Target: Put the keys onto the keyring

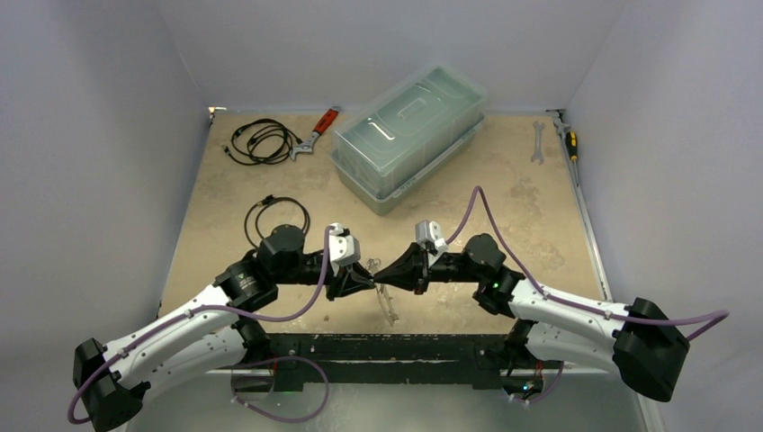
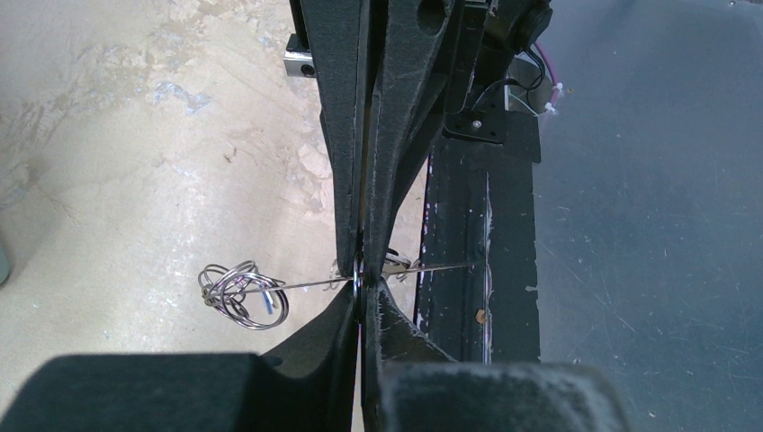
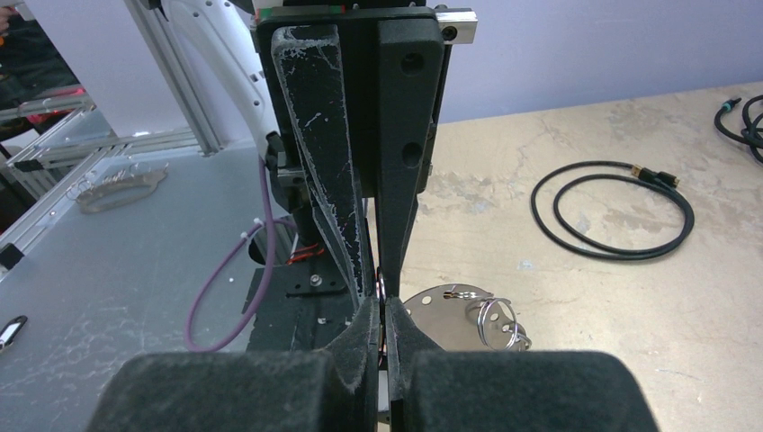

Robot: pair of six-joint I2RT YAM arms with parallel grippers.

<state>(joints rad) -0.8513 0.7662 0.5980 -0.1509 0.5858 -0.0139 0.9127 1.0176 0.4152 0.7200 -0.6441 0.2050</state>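
Hanging between the two meeting gripper tips, on the near side of the clear box (image 1: 409,135), the keyring (image 1: 387,301) is pinched edge-on by the right gripper (image 3: 382,315), whose jaws are clamped. The left gripper (image 2: 362,304) meets it opposite; its grip cannot be determined.

From above, the keyring (image 1: 388,304) is a faint sliver below the meeting tips of the left gripper (image 1: 369,280) and the right gripper (image 1: 379,274), too small to show what hangs on it. At the left wrist it lies edge-on, a thin line whose middle vanishes between black fingers (image 2: 346,180), and the blurred near fingers leave it unclear whether the left gripper truly pinches it. At the right wrist the hoop's near side hides behind blurred fingers, and a black cable (image 3: 743,115) is cut off by the right edge.
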